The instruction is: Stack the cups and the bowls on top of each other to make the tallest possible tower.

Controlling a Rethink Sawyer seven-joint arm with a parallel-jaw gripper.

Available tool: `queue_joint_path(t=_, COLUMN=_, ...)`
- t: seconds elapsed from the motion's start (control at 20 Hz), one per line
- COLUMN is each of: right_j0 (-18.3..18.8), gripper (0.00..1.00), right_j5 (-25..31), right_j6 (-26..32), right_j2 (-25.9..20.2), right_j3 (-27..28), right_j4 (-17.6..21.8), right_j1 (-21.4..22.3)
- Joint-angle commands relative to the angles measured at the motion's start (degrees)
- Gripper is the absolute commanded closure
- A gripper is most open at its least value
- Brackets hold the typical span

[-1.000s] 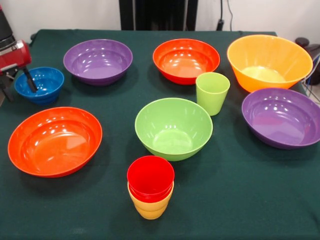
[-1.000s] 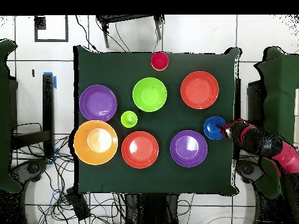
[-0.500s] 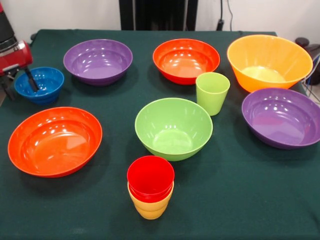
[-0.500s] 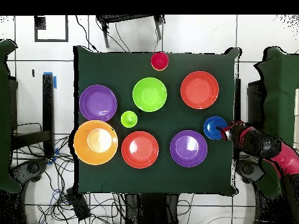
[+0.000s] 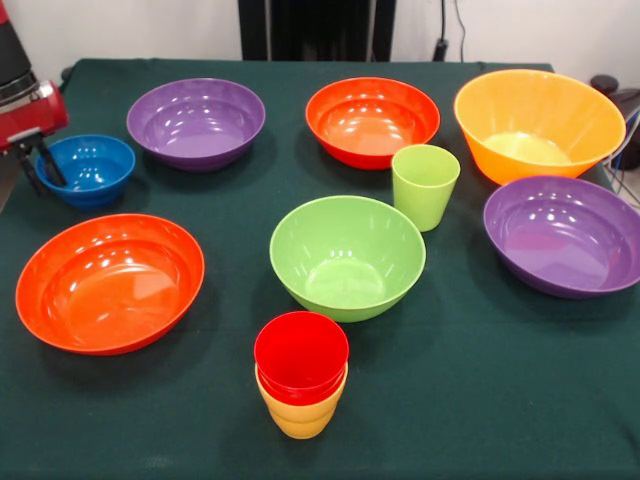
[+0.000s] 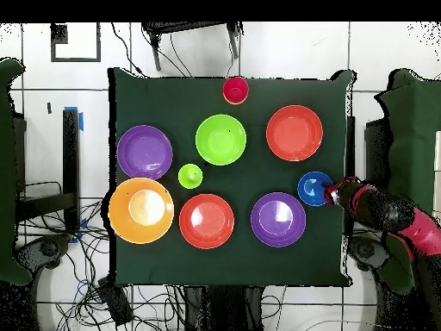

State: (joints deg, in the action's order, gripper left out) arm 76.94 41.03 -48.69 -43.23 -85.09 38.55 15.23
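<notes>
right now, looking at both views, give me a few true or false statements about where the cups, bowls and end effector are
1. The red cup sits nested in the yellow cup. True.
2. The end effector is at the rim of the small blue bowl. True.
3. The light green cup stands inside the green bowl. False: it stands on the cloth beside that bowl.
4. The blue bowl already tops the red cup. False: it rests on the table at the edge.
5. The large orange bowl holds nothing. True.
</notes>
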Motion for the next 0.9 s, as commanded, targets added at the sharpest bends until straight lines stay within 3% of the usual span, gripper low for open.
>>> queue_joint_path(t=0.05, right_j0=-4.3, gripper=1.00, right_j5=-0.2, right_j6=3.9, right_j2=3.1, right_j3=0.6, right_j4=3.7, right_j1=-1.9)
queue_joint_path(t=0.5, right_j0=-2.5, gripper=1.00, right_j5=-1.4, right_j6=3.6, right_j2=1.8, right_j3=-2.4, right_j4=2.8, right_j1=0.1)
queue_joint_path(t=0.9, right_j0=-1.2, gripper=1.00, right_j5=6.7, right_j6=2.7, right_j2=-4.9, right_j3=-11.9, right_j4=-5.4, right_j1=16.3)
